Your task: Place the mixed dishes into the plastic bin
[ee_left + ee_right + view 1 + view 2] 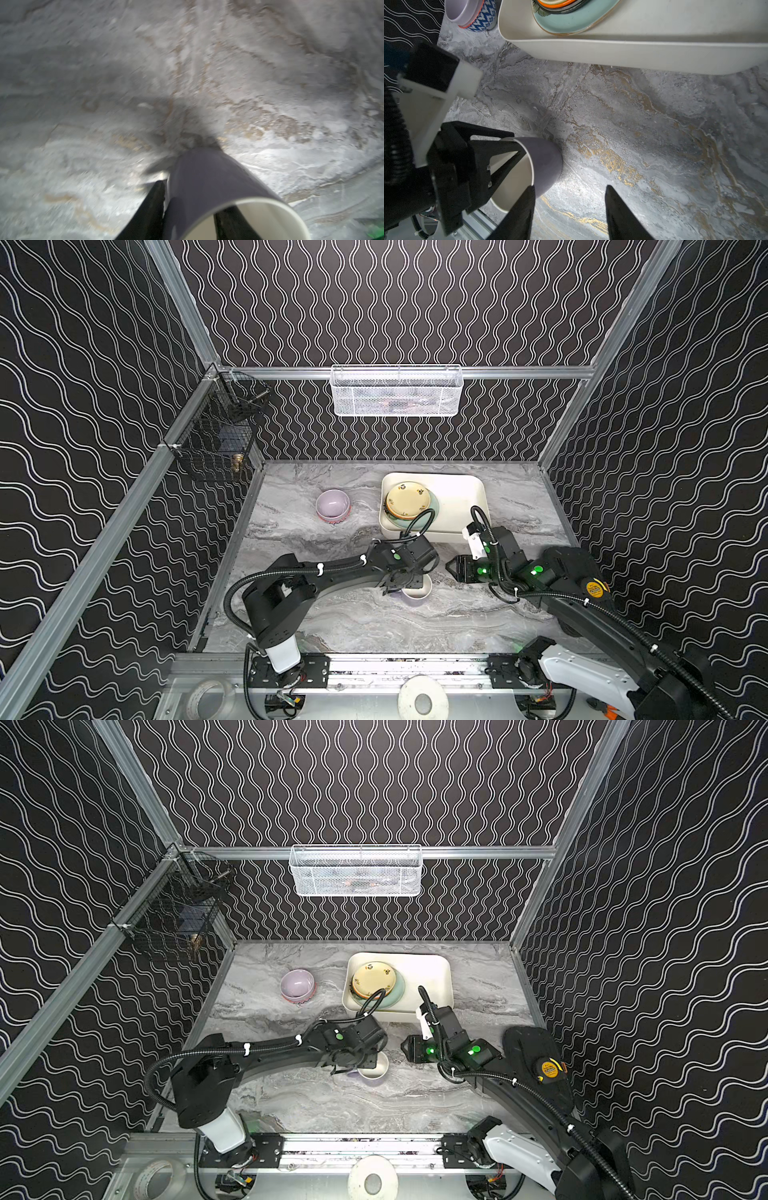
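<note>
My left gripper (193, 195) is opening at the lavender mug (207, 178). One finger (153, 207) is outside its wall and the other is inside its cream interior. The mug (417, 592) (374, 1067) stands on the marble table, in front of the plastic bin (457, 489) (428, 973) (633, 54). In the bin, a pale yellow plate (407, 499) tops a stack on a mint plate (571, 22). A lilac bowl (332, 504) (463, 10) sits nested in a patterned bowl (481, 18), left of the bin. My right gripper (570, 187) (449, 567) is open and empty, just right of the mug.
A white wire-mesh basket (397, 391) hangs on the back wall and a black wire basket (216, 435) on the left rail. A yellow tape measure (594, 589) lies beside the right arm. A roll of tape (423, 701) sits on the front frame.
</note>
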Available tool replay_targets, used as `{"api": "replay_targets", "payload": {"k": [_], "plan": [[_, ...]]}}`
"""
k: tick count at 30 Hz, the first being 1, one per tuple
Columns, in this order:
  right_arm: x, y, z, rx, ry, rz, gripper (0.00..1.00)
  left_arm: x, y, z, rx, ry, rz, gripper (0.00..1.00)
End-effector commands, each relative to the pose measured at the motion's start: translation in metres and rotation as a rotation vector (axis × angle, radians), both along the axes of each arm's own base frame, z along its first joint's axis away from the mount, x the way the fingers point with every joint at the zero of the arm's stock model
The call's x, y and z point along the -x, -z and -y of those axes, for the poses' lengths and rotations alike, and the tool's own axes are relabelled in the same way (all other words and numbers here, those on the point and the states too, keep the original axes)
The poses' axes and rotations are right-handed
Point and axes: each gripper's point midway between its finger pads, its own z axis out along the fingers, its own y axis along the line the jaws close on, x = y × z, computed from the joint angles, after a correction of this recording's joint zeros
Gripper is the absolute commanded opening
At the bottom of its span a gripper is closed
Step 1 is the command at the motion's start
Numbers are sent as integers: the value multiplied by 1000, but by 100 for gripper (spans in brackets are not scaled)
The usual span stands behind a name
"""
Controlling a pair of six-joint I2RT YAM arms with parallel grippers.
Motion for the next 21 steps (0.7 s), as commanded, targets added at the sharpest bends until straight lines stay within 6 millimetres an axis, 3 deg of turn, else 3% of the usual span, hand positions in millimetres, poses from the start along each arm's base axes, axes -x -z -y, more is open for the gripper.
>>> {"api": "replay_targets", "payload": {"k": [1,7,12,15,21], "plan": [[5,5,-2,6,-2,-34,55,-4,-8,7,4,47,27,49],[7,13,-23,41,-44,-60,55,3,-27,-25,-44,25,86,76],[12,26,-43,94,-83,-87,55,12,-49,-75,-85,-44,148,85],[12,35,-53,135,-98,-99,55,18,-59,-105,-69,-97,167,98],[6,61,-59,249,-99,-141,48,26,-68,-140,10,-157,192,99]]}}
